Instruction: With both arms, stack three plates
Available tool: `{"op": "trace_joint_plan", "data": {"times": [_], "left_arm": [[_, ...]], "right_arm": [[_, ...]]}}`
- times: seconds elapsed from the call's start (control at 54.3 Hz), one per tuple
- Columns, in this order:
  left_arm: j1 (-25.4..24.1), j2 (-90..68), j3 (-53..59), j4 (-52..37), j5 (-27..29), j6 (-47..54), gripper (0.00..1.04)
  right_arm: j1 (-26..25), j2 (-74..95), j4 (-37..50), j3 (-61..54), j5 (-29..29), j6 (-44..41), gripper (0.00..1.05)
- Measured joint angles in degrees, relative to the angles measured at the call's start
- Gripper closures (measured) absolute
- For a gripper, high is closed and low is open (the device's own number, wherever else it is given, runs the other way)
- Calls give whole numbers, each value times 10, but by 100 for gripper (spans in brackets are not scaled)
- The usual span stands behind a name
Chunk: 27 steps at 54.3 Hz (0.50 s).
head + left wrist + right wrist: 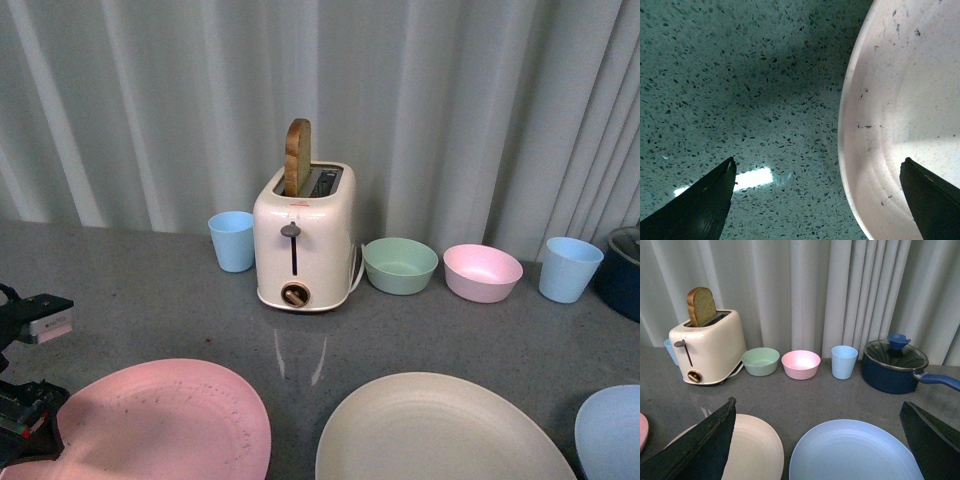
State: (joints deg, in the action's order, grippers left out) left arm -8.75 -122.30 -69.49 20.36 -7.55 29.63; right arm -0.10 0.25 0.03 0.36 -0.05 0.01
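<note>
Three plates lie along the near edge of the grey table: a pink plate (165,420) with dark scuffs at the left, a cream plate (440,430) in the middle and a light blue plate (612,430) at the right. My left arm (28,408) is at the pink plate's left rim. My left gripper (818,160) is open and straddles that rim: one finger is over the pink plate (905,100), the other over bare table. My right gripper (818,401) is open above the light blue plate (855,452), with the cream plate (755,450) beside it. It holds nothing and is out of the front view.
At the back stand a cream toaster (303,235) with a bread slice, two light blue cups (231,240) (570,268), a green bowl (400,265), a pink bowl (482,272) and a dark blue lidded pot (895,365). A curtain closes off the far side.
</note>
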Motion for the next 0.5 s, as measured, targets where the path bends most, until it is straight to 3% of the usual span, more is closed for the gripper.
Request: {"op": "trace_joint_plan", "data": {"times": [0.184,0.498], "left_arm": [[7,-8,8,-12,4,-2,8],[14,-10,10,-17,11,-3,61]], "right_arm": [[0,0,0,0,0,0,7],[0,0,0,0,0,0,7]]}}
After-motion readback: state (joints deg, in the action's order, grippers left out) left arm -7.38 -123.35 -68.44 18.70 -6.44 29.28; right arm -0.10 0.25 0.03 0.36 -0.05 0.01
